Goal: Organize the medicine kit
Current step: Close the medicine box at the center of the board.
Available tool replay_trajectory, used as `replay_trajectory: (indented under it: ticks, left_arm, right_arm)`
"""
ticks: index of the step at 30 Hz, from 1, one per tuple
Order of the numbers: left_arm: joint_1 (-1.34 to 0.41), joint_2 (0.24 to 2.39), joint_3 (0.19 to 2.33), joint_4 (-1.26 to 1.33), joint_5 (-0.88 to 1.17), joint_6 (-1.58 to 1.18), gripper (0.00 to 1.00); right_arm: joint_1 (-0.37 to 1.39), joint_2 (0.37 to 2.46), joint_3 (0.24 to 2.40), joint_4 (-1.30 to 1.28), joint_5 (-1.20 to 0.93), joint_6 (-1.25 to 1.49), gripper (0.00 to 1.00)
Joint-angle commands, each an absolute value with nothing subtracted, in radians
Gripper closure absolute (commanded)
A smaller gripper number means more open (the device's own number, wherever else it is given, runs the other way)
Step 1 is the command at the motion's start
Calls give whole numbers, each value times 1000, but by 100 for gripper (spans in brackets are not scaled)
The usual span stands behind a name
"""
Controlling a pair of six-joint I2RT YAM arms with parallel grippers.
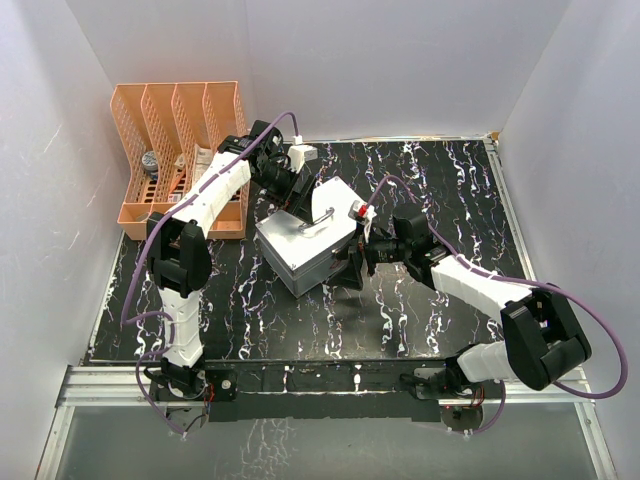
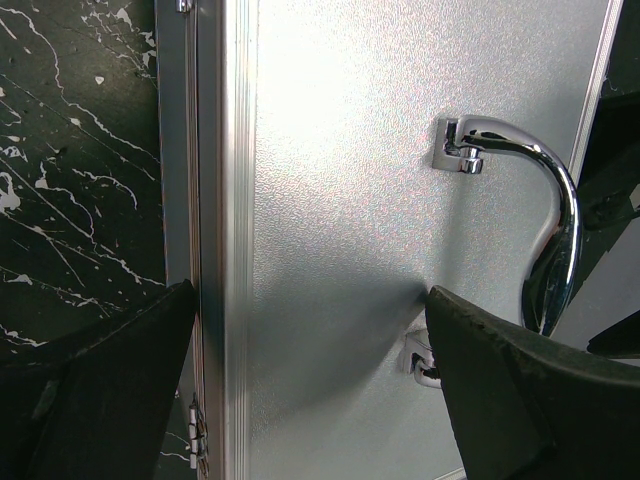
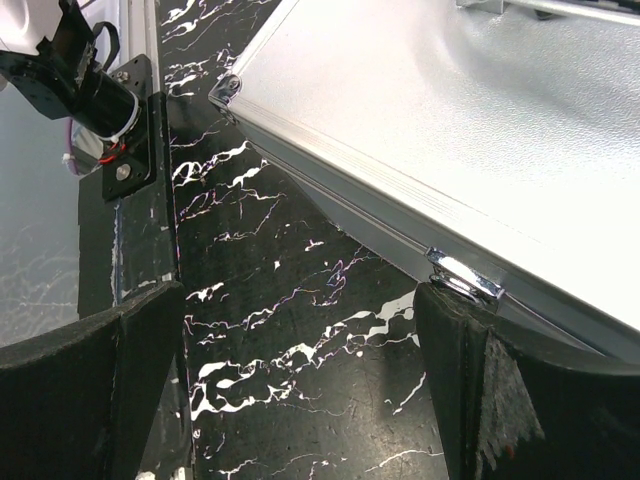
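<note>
The medicine kit is a closed silver aluminium case [image 1: 300, 250] lying flat mid-table, with a chrome handle [image 1: 322, 220] on its upper face. My left gripper [image 1: 298, 190] is open above the case's far side. In the left wrist view [image 2: 310, 300] its fingers straddle the case's face [image 2: 350, 180], between the hinged edge [image 2: 198, 435] and the handle [image 2: 548, 200]. My right gripper [image 1: 352, 264] is open at the case's near right side. In the right wrist view [image 3: 298, 300] one fingertip [image 3: 445, 320] sits right under a chrome latch [image 3: 463, 277] on the case [image 3: 450, 120].
An orange slotted file rack [image 1: 180, 120] stands at the back left, with a dark item [image 1: 150, 162] in one slot. White walls enclose the black marbled table [image 1: 450, 180]. An arm base [image 3: 85, 85] and the table's near edge show in the right wrist view.
</note>
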State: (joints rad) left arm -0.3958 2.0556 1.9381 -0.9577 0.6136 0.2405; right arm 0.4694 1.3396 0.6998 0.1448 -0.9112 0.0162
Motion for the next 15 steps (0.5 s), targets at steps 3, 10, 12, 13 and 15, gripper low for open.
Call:
replay_trajectory:
  ticks: [3, 10, 12, 13, 15]
  left_arm:
    - [-421, 2095, 1924, -1012, 611, 259, 5]
    - [-426, 2096, 1925, -1015, 611, 262, 5]
    - [-428, 2096, 1924, -1017, 610, 265, 5]
    - [-428, 2095, 1922, -1018, 610, 266, 5]
    - [-429, 2094, 1919, -1018, 609, 268, 5]
  right_arm:
    - [468, 1316, 774, 322, -828, -11, 2]
    - [468, 1296, 770, 323, -799, -11, 2]
    - [468, 1292, 771, 328, -791, -11, 2]
    - [468, 1291, 772, 330, -787, -10, 2]
    - [467, 1291, 773, 336, -785, -7, 2]
